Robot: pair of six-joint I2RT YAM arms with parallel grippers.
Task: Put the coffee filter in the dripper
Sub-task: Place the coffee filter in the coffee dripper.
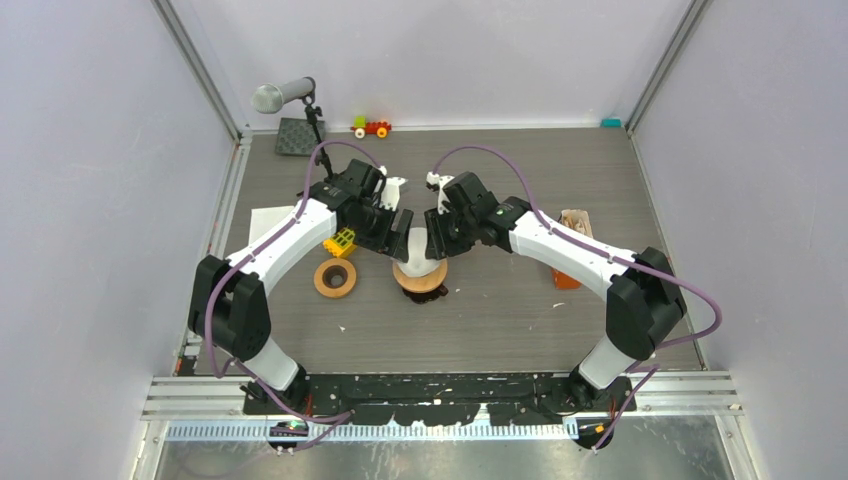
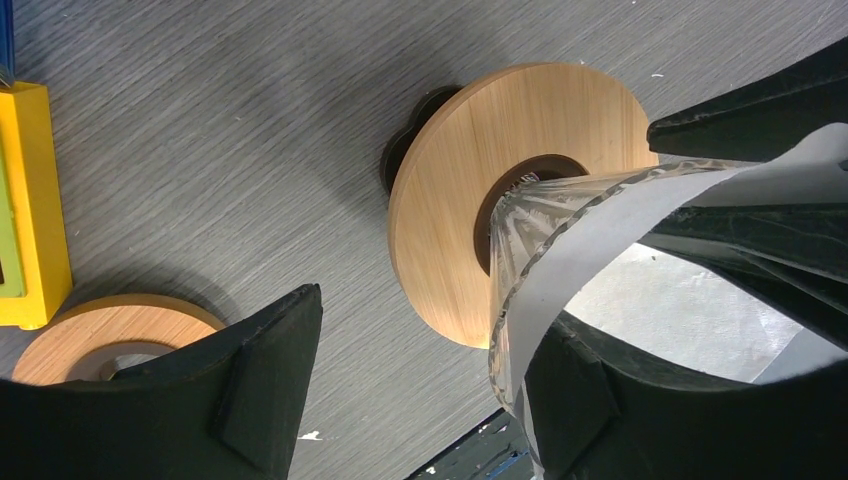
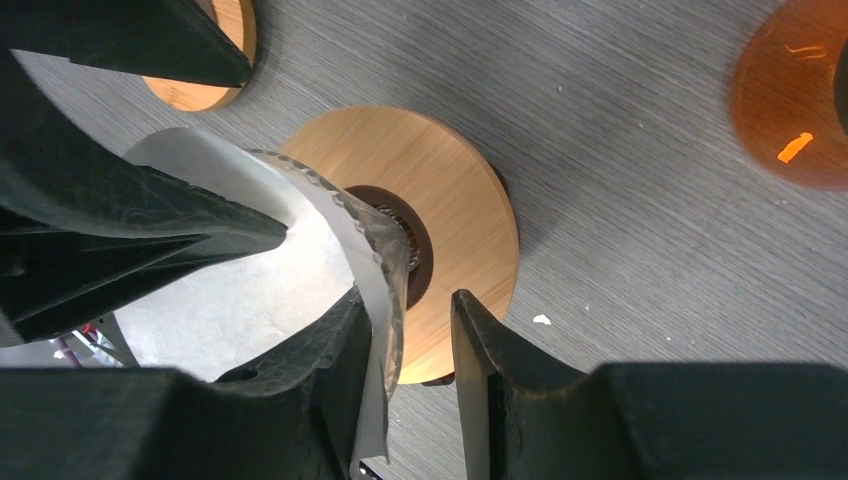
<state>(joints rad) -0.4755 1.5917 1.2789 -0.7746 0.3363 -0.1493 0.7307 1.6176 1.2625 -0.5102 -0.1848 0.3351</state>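
Two grippers meet over one dripper. Your left gripper [image 2: 437, 310] is spread wide. Its outer finger [image 2: 260, 390] hangs over the grey table [image 2: 250, 120], and its inner finger sits at the rim of the glass dripper [image 2: 515, 235] — whether it touches the paper, I cannot tell. To that gripper's left lie a second wooden ring [image 2: 110, 330] and a yellow block [image 2: 35, 200].

Between the two grippers, the white coffee filter [image 2: 640, 210] sits opened inside the dripper's ribbed glass cone, with its paper edge reaching past the rim. The cone stands in a round wooden collar [image 2: 450, 200] below both sets of fingers.

Your right gripper [image 3: 408, 297] straddles that rim — one finger is inside, against the paper, and the other is outside the glass with a gap showing. Its jaws stand partly apart, not clamped. To that gripper's right, well apart, sits an orange translucent object [image 3: 790, 100].
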